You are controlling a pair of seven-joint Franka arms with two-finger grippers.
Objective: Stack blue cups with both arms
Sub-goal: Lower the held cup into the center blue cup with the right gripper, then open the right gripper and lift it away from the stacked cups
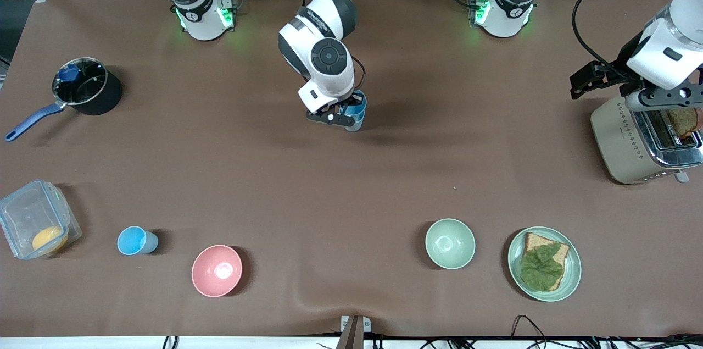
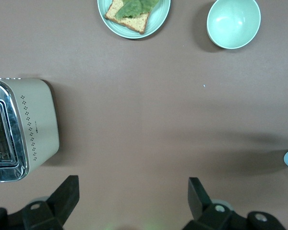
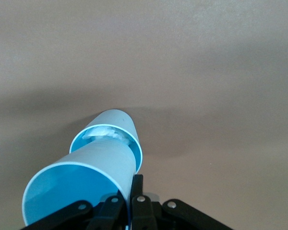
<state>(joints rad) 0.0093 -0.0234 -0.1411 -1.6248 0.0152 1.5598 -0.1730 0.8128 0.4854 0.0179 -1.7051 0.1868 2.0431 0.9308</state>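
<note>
So far one nesting is in progress and one tumbler is left out. A lone light-blue tapered plastic cup (image 1: 136,241) stands untouched near the front camera toward the right arm's end of the brown desk (image 1: 351,184), well apart from either hand, between a clear plastic box (image 1: 37,226) and a pink bowl (image 1: 217,270). At mid-desk the right hand (image 1: 341,116) is clamped on the rim of a second light-blue cup (image 3: 81,184), which sits partly inside a third (image 3: 116,130) directly below it; the two look nested but not yet released. The left hand (image 2: 133,196), fingers apart and empty, waits above a beige toaster (image 1: 642,140). By my judgement, the lone cup must still join the stack
</note>
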